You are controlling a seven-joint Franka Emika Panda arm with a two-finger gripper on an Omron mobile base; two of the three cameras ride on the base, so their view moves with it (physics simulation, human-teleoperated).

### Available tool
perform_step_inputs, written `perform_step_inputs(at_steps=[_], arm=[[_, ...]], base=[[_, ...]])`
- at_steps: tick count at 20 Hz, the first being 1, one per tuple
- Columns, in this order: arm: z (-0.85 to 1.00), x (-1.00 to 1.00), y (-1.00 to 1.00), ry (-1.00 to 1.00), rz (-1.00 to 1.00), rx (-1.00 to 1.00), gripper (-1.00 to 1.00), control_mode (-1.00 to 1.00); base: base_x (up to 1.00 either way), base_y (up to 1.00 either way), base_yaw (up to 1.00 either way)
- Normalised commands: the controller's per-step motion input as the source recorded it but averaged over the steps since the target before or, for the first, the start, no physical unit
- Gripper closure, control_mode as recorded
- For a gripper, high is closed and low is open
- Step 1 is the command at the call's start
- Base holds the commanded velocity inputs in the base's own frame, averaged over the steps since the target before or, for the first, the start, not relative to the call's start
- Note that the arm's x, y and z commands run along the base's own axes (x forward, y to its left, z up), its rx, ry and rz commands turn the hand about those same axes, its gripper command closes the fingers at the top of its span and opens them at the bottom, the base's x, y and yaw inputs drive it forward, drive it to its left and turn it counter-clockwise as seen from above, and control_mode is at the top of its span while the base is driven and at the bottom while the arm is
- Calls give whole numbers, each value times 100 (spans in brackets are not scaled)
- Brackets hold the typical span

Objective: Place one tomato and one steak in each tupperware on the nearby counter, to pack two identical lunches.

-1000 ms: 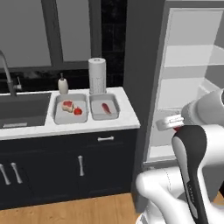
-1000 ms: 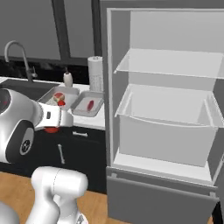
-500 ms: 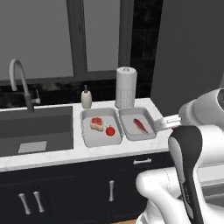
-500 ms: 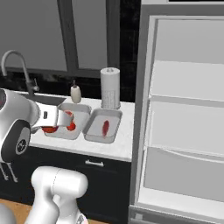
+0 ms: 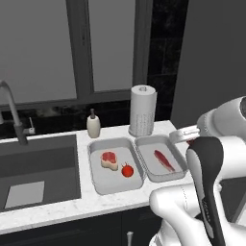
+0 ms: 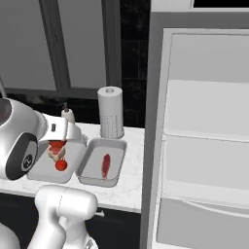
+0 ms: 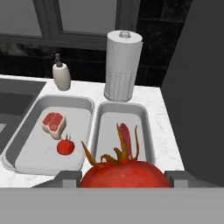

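1. My arm (image 5: 206,178) rises from the base at the lower right of the left base view, elbow bent, with the forearm reaching forward.
2. My claw (image 7: 124,177) is clamped on a tomato (image 7: 124,174), one finger on each side of it.
3. In the right base view my claw (image 6: 57,144) seems to point forward, though my wrist hides much of it.

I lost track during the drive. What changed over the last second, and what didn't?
The base drove away from the open fridge to face the counter, so both base views shifted; the trays themselves did not move. The end effector stays shut on a tomato. Left tupperware keeps steak and tomato; right tupperware only steak.
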Motion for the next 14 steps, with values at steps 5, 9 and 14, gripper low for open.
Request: perform_step_inputs(at_steps=[5, 9, 14], arm=[[-51, 37, 10, 11, -2, -3, 100, -100], [-98, 42, 1, 23, 0, -2, 100, -100], [-100, 53, 0, 12, 0, 0, 100, -100]], base=[[10, 7, -2], [0, 0, 0], [0, 0, 0]])
